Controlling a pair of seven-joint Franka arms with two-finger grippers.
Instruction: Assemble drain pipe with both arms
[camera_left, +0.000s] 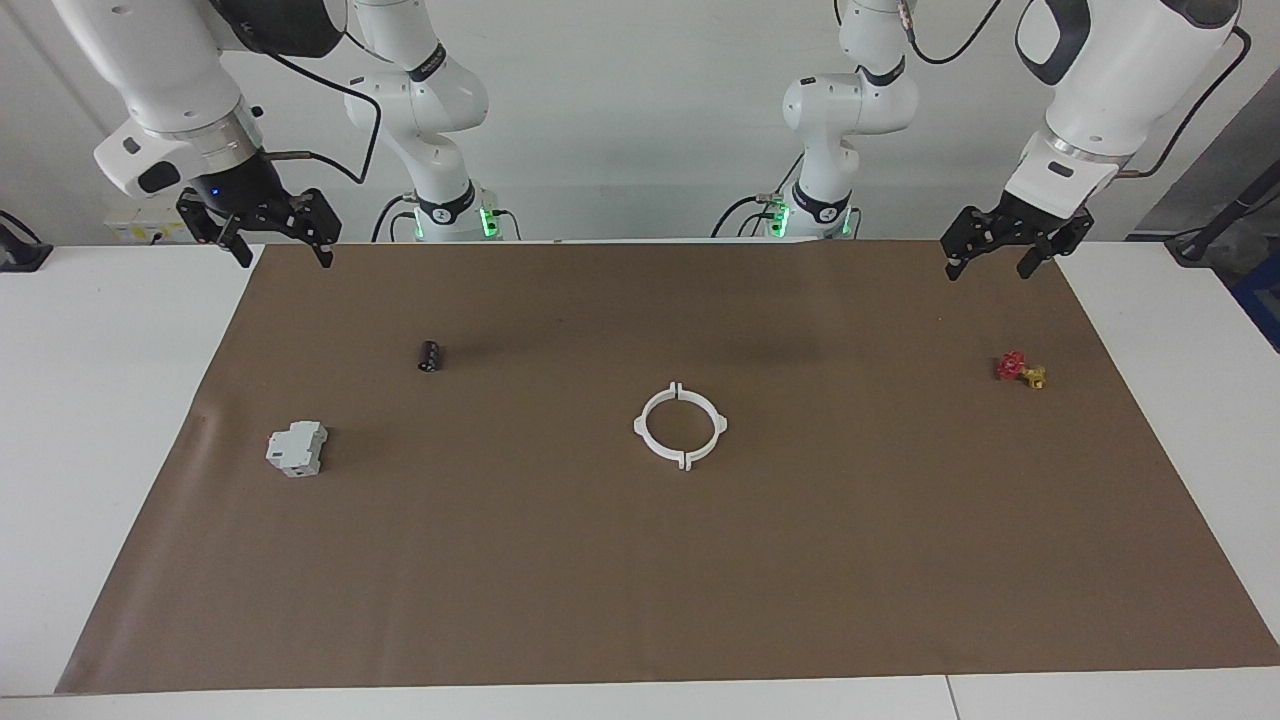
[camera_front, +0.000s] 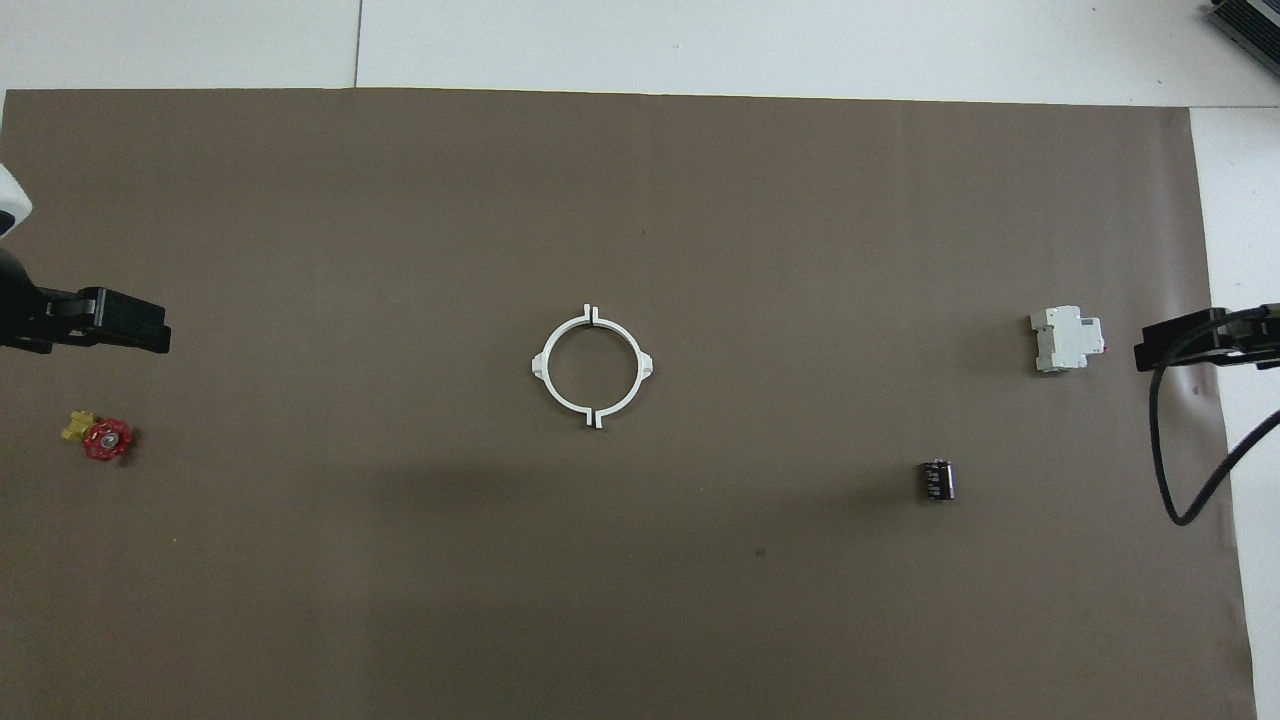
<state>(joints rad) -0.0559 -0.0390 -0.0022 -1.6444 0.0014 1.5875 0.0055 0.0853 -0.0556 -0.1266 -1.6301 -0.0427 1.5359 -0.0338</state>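
A brown mat (camera_left: 660, 560) covers the white table (camera_left: 100, 420); on it a grey-white boxy block (camera_left: 297, 448) lies toward the right arm's end, a small red-and-yellow valve (camera_left: 1021, 369) toward the left arm's end, and a small dark cylinder (camera_left: 429, 355) nearer to the robots than the block, all well apart from the middle. The right gripper (camera_left: 282, 250) and left gripper (camera_left: 990, 262) hang over the mat's side edges, jaws spread and holding nothing. The drain pipe (camera_left: 680, 425) lies flat at the mat's middle with nothing near it, its two white half-rings meeting tab to tab as one ring.
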